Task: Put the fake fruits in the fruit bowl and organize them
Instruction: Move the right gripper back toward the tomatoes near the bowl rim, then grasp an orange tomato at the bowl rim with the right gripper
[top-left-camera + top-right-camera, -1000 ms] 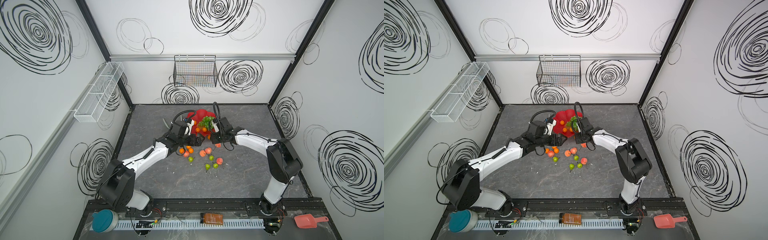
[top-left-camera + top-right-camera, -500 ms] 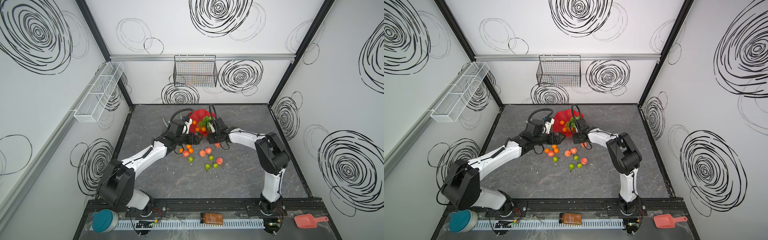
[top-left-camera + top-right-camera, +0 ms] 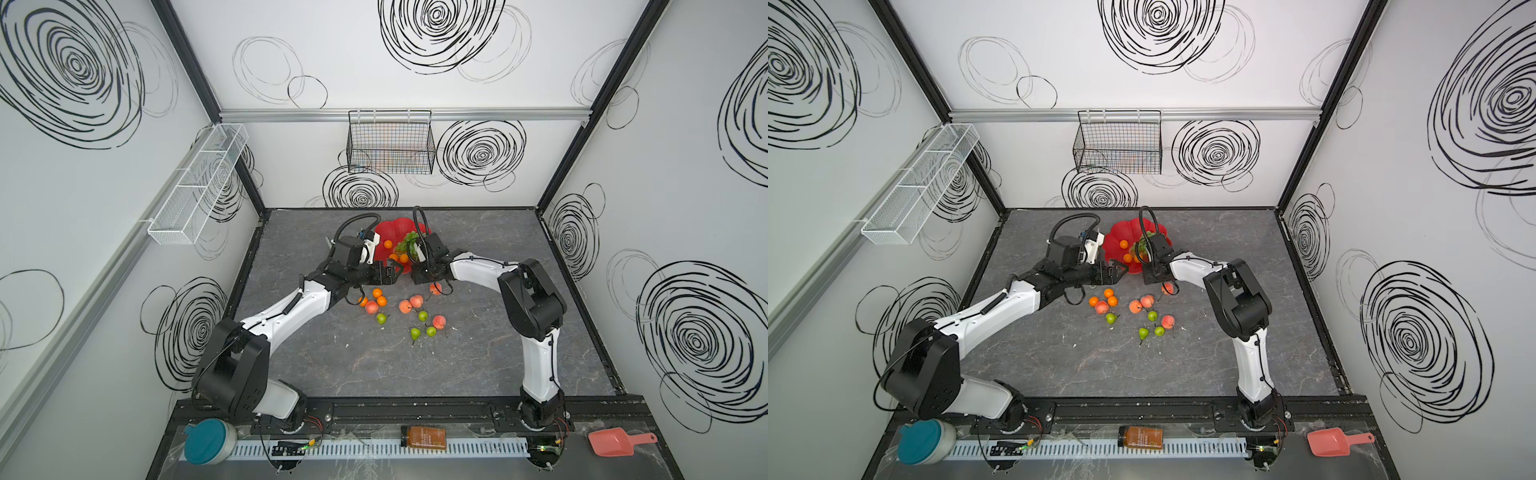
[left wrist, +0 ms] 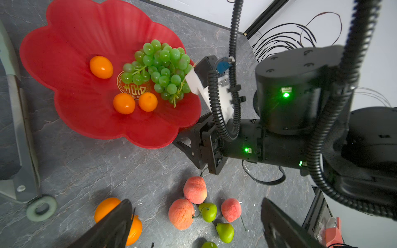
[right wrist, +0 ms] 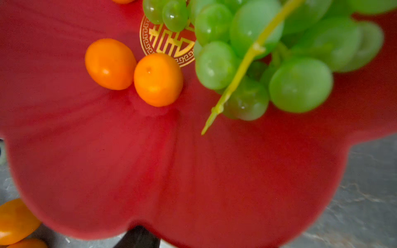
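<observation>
Fruit bowl [image 4: 71, 32], glossy red, petal-rimmed, gold-marked; left pincer [image 4: 195, 201] spread, right pincer [image 4: 190, 134] state unclear.

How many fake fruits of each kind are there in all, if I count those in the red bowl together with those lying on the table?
Tangerines: 6 (3 in the bowl, 3 on the table)
Peaches: 5, all on the table
Pears: 4, all on the table
Grape bunch: 1, in the bowl
Total: 16
</observation>
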Motion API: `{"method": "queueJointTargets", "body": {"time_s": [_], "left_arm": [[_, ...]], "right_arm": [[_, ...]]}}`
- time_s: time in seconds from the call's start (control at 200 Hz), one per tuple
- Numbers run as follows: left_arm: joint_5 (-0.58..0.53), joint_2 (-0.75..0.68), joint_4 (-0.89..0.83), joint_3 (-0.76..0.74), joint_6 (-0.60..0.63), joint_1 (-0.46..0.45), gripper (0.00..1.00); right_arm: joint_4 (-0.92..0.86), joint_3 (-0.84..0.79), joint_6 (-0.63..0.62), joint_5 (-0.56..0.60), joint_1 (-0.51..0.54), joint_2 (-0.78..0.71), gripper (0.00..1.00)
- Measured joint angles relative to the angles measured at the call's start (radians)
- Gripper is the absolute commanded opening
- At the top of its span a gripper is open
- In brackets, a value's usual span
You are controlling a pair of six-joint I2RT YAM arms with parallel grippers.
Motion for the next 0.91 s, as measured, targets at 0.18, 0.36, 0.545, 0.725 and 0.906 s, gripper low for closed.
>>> {"method": "queueJointTargets", "body": {"time_s": [0.18, 0.36, 0.545, 0.725, 0.906], "left_arm": [[0.008, 0.000, 0.000, 0.000, -0.004, 0.001, 0.96], [0.010, 0.000, 0.000, 0.000, -0.004, 0.003, 0.96], [0.012, 0.000, 0.000, 0.000, -0.007, 0.012, 0.96], [0.013, 0.000, 0.001, 0.000, -0.008, 0.013, 0.96], [0.020, 0.000, 0.002, 0.000, -0.010, 0.015, 0.96]], "right_arm": [[-0.002, 0.014, 0.000, 0.006, 0.000, 0.010, 0.50], [-0.013, 0.034, 0.000, 0.007, 0.000, 0.031, 0.47], [-0.016, 0.041, 0.000, 0.006, 0.000, 0.042, 0.43], [-0.017, 0.042, -0.004, 0.007, 0.000, 0.043, 0.42], [-0.018, 0.042, -0.004, 0.007, 0.000, 0.043, 0.40]]}}
